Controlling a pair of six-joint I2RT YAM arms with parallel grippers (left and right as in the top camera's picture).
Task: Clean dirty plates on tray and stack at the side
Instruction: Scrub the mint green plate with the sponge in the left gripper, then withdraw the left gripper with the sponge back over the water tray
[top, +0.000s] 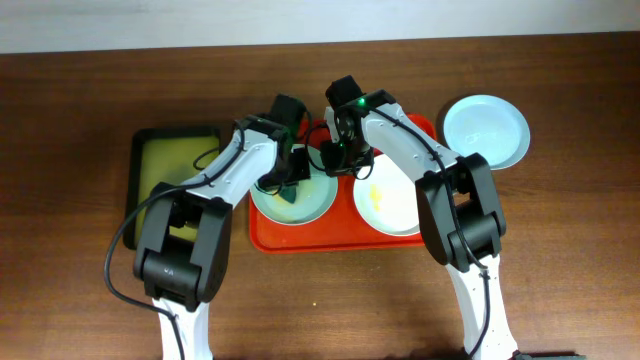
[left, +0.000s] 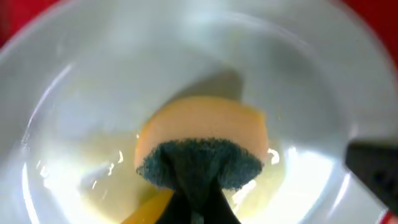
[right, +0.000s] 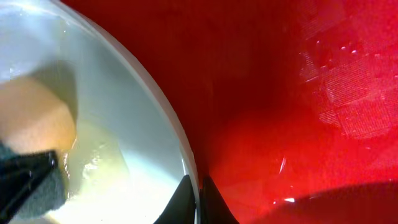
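Note:
A pale mint-blue plate (top: 315, 203) lies on the left of the red tray (top: 300, 240). My left gripper (top: 290, 183) is shut on a yellow sponge with a dark green scrub side (left: 202, 140) and presses it onto the plate's wet, yellow-smeared inside (left: 93, 93). My right gripper (right: 198, 199) is shut on the rim of this same plate (right: 155, 112), with the tray floor (right: 280, 93) beside it. A white plate (top: 395, 205) with a yellow smear lies on the tray's right. Another mint-blue plate (top: 486, 130) lies on the table right of the tray.
A black-rimmed tray with a yellow-green inside (top: 175, 165) lies on the table left of the red tray. Both arms cross over the back of the red tray. The brown table runs on in front and to both sides.

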